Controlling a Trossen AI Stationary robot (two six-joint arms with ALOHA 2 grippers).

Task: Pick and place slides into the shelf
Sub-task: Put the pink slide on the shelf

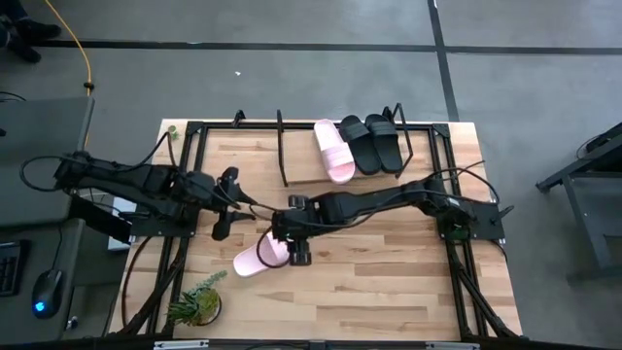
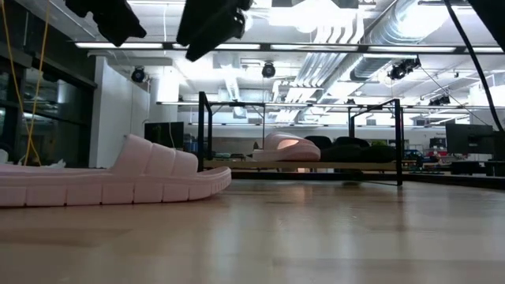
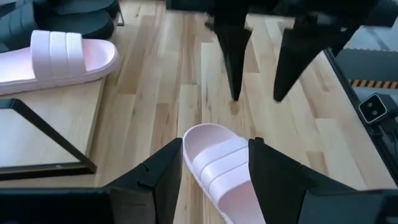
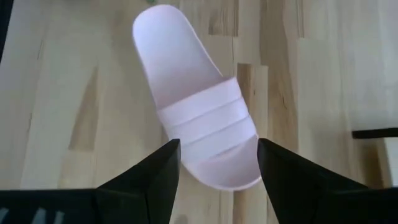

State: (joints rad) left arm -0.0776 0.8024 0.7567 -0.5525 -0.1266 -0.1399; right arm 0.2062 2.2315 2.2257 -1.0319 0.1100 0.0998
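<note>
One pale pink slide (image 1: 255,259) lies sole-down on the wooden table, near the left of centre. My right gripper (image 1: 292,231) hovers open above its toe end. In the right wrist view the slide (image 4: 196,118) shows beyond the open fingers. My left gripper (image 1: 227,204) hangs open to the slide's far left, clear of it, and the slide's end (image 3: 217,168) shows below it. On the shelf (image 1: 292,160) at the far edge rest another pink slide (image 1: 333,151) and two black slides (image 1: 374,143), soles on its board.
A small potted plant (image 1: 199,303) stands at the near left corner. A black frame (image 1: 194,131) runs round the table's edges. Bare board remains on the shelf's left part (image 1: 301,156), and the table's near right (image 1: 389,282) is bare wood.
</note>
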